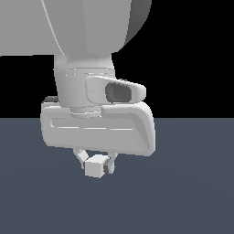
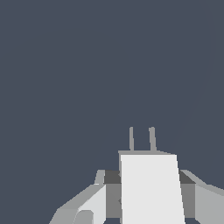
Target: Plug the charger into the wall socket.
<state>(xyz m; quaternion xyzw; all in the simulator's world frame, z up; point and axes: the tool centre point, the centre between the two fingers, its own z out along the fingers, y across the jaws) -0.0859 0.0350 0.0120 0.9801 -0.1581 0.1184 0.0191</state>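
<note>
The charger (image 1: 95, 166) is a small off-white cube held between the fingers of my gripper (image 1: 96, 163), lifted above the dark blue-grey floor. In the wrist view the charger (image 2: 151, 188) fills the space between the two fingers (image 2: 87, 203), and its two thin grey prongs (image 2: 141, 139) stick out from its far face. The gripper is shut on it. The wall socket is out of view in both frames.
The arm's large white wrist body (image 1: 98, 125) fills the upper middle of the exterior view and blocks what lies behind it. Plain dark blue-grey floor (image 2: 87, 65) lies beyond the prongs.
</note>
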